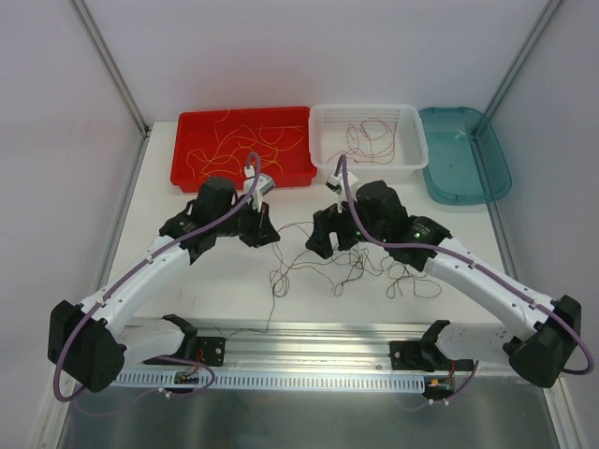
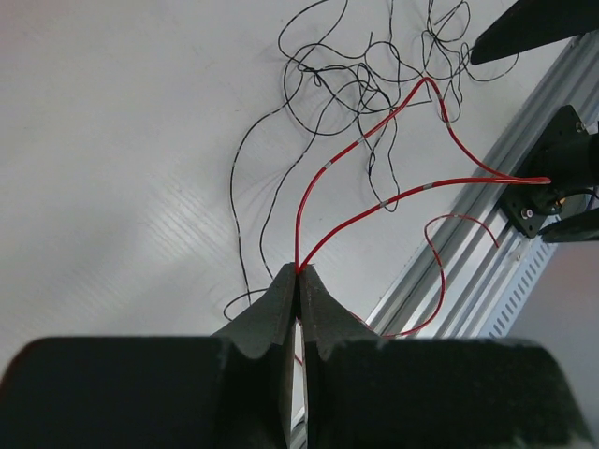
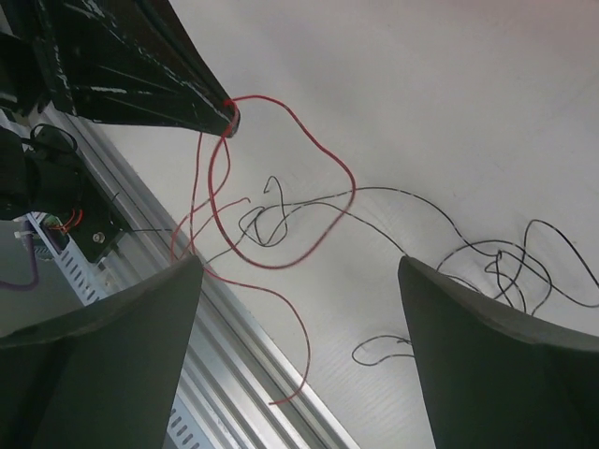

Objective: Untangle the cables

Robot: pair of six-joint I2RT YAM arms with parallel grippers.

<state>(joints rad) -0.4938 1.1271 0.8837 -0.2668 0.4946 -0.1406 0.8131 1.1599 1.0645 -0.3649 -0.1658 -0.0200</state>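
A tangle of thin black cables (image 1: 351, 267) lies on the white table below my two grippers and to their right. My left gripper (image 2: 299, 271) is shut on a red cable (image 2: 374, 201), pinched at the fingertips, and the cable runs away in two strands toward the black tangle (image 2: 365, 84). From above, the left gripper (image 1: 267, 234) sits left of the tangle. My right gripper (image 3: 299, 267) stands open with nothing between its fingers, hovering over the red cable's loop (image 3: 318, 159) and a black strand (image 3: 440, 220). In the top view the right gripper (image 1: 320, 241) is close to the left one.
At the back stand a red bin (image 1: 187, 173) with yellow wires, a white basket (image 1: 374, 173) with dark red wires, and a teal tray (image 1: 463, 159). An aluminium rail (image 1: 309, 341) runs along the near edge, and part of a black cable lies over it.
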